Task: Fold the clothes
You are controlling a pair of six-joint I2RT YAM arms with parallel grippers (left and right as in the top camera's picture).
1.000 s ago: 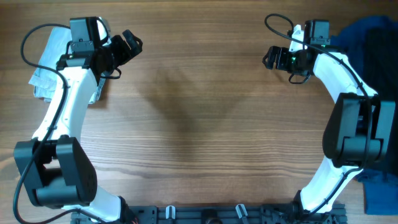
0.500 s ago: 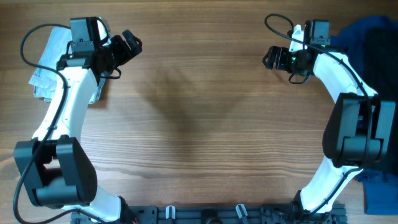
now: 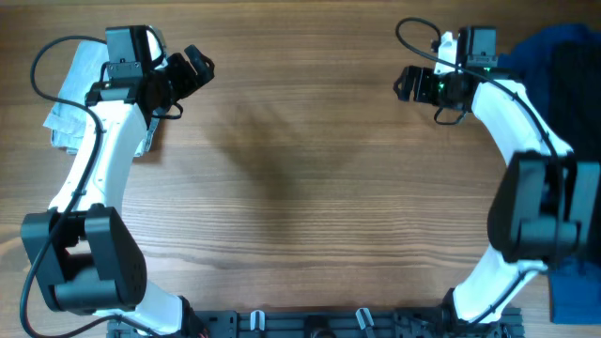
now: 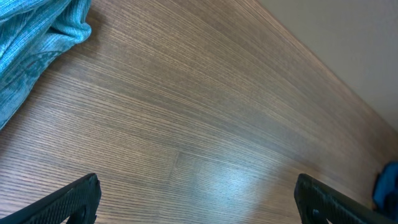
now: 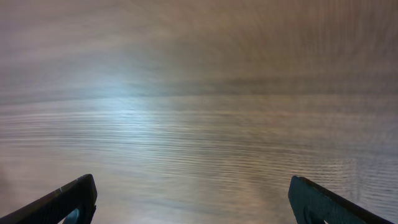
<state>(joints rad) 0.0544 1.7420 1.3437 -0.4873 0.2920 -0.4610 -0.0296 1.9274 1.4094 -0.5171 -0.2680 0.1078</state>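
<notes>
Behind the left gripper [image 3: 195,68], partly under its arm, folded clothes [image 3: 66,105] lie stacked on the table [image 3: 300,188]. That gripper and the right gripper [image 3: 407,84] both hold their fingers spread wide over wood, gripping nothing. Dark garments [image 3: 554,56] lie behind the right gripper.

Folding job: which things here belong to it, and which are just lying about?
Belongs to the job:
- light blue folded clothes, at the left edge
- left tool and right tool, both open and empty

Just lying about:
- dark navy clothes, at the right edge
- blue cloth, bottom right corner
</notes>
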